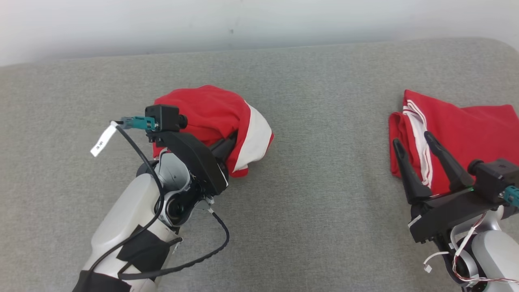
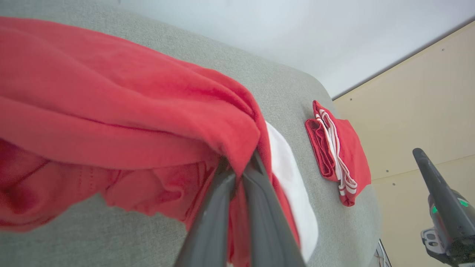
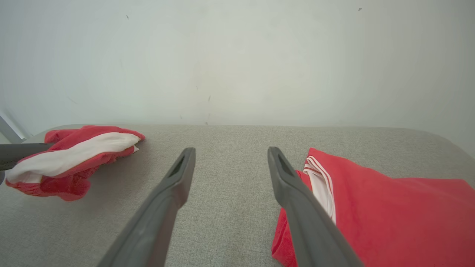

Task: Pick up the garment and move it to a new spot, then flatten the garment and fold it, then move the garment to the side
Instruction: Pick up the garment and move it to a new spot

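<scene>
Grips the garment [image 1: 211, 109] with the left gripper [image 2: 239, 163], fingers clenched tight on a fold of red cloth beside the white band. Has it bunched in a loose heap at about 10 o'clock in the head view, at least partly off the table [image 1: 324, 182], draped over the fingers so that the tips sit buried in cloth. Pinches one fold rather than the whole bundle, likely so that the rest hangs free on the lift and opens out a little when set down. Reaches in from 7 o'clock, low and slanted, which suits getting into a soft heap.

Leaves bare table from 12 down to 6 o'clock, probably the new spot for flattening and folding.

Parks the right gripper [image 1: 411, 139] at 4 o'clock, fingers spread wide and grasping nothing, tips over the near edge of a folded piece [image 1: 466, 125] at 3 o'clock. Is not touching it. Seems to hold that arm out of the carry path, yet ready to take a second corner for the flattening.

Looks to be at the first step: gripped, lifted and on the move. Risks a slip if the pinched fold is thin, or a drag across the table if lifted too low.
</scene>
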### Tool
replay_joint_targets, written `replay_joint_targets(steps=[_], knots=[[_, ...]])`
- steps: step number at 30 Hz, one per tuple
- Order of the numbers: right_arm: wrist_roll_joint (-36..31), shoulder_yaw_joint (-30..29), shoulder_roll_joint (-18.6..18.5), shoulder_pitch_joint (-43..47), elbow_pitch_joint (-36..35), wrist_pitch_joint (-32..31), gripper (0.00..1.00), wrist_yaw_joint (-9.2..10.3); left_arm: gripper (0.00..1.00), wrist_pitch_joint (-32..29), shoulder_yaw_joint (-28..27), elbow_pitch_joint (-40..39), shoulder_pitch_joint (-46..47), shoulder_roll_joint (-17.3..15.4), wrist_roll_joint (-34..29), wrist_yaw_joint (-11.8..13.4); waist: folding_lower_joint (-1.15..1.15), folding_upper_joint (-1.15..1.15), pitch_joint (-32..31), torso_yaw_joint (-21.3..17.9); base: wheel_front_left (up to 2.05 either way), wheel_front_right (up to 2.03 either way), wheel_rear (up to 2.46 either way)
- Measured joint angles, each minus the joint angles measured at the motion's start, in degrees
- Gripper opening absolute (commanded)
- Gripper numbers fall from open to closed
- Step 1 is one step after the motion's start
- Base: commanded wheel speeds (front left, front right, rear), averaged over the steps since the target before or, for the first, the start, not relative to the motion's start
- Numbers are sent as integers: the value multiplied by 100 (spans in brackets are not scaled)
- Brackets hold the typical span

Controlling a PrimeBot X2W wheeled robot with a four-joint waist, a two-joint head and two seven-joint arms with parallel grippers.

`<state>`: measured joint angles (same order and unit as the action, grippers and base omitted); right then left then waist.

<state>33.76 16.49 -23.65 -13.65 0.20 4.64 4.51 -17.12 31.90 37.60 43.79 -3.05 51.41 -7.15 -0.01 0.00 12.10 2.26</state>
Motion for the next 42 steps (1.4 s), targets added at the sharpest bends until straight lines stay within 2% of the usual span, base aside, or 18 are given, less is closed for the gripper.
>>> replay_joint_targets(steps=[5,8,18,29,30,31,42], knots=[[0,38,30,-21,68,48,100,-47,0,62,229,104,-19,22,5,0,0,0,9,-113,0,0,0],[0,21,27,-2,118,96,100,-47,0,83,641,119,-207,69,7,0,0,0,39,-178,0,0,0],[0,41,51,25,325,194,100,-79,0,204,1485,155,-658,76,115,0,0,0,-43,-151,0,0,0],[0,89,79,25,447,226,100,-149,0,450,2477,-479,-878,63,688,0,0,0,-200,-35,0,0,0],[0,108,81,24,459,226,100,-151,36,467,2516,-456,-892,63,688,0,1,0,-214,-21,0,0,0],[0,113,85,27,458,227,100,-151,100,510,2559,-434,-899,58,689,0,1,0,-226,-10,0,0,0],[38,101,73,41,699,268,100,-219,100,1136,2548,-291,-886,60,759,0,1,0,-393,222,0,0,0]])
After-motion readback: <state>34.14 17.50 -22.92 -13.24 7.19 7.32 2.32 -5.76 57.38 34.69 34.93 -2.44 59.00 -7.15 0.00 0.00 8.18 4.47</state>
